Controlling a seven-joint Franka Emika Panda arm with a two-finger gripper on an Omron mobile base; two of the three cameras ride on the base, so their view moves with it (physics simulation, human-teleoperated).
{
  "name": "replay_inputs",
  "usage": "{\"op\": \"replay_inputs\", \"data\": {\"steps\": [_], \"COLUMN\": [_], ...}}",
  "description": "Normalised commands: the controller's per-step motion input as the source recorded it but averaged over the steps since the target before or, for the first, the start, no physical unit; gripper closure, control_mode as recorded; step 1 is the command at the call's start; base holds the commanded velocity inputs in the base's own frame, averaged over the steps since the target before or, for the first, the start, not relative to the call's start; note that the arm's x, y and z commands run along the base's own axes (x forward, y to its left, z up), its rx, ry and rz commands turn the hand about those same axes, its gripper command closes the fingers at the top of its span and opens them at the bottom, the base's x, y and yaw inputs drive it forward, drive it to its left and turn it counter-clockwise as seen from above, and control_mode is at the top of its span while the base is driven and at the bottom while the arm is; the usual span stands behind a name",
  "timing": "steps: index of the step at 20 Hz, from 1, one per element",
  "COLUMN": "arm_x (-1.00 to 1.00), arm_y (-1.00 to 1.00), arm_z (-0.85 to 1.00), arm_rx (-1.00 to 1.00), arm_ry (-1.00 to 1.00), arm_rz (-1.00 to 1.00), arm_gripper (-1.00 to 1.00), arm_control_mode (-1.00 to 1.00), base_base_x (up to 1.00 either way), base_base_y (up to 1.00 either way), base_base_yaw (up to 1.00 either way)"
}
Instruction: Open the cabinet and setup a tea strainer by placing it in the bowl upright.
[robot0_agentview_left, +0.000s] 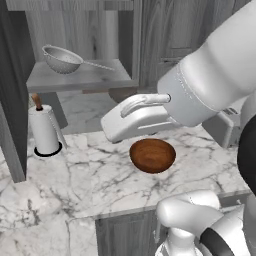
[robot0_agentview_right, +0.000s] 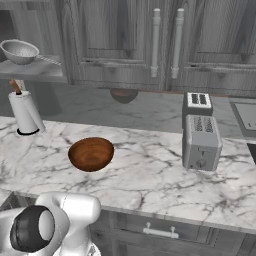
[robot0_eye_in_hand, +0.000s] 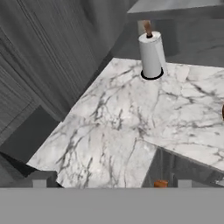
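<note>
The cabinet stands open, its wide grey door swung out to the left. The silver mesh tea strainer rests on the cabinet's grey shelf, its thin handle pointing right. The reddish-brown bowl sits empty on the marble counter, below and to the right of the shelf. In the hand view my gripper is open with nothing between its fingertips. It looks across the counter's near left corner, far from the strainer and bowl.
A white paper-towel roll stands under the shelf. A toaster sits at the right. Two narrower grey doors hang shut behind it. My arm's big white link crosses above the bowl.
</note>
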Motion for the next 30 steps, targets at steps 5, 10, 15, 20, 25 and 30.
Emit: {"op": "replay_inputs", "data": {"steps": [5,10,15,20,25,30], "arm_x": [0.28,0.35,0.32,0.35,0.32,0.27], "arm_y": [-0.31,-0.16,-0.23,-0.25,-0.09,-0.03], "arm_z": [-0.14,-0.07,-0.37,-0.24,0.0,-0.2], "arm_rx": [-0.3,-0.29,-0.18,-0.08,-0.04,-0.07], "arm_ry": [0.06,0.02,0.0,-0.02,-0.2,-0.24], "arm_rz": [-0.1,-0.02,0.0,0.0,0.07,0.04], "arm_gripper": [-1.0,-1.0,-1.0,-1.0,-1.0,-1.0], "arm_control_mode": [-1.0,-1.0,-1.0,-1.0,-1.0,-1.0], "base_base_x": [0.0,0.0,0.0,0.0,0.0,0.0], "base_base_y": [0.0,0.0,0.0,0.0,0.0,0.0], "base_base_yaw": [0.0,0.0,0.0,0.0,0.0,0.0]}}
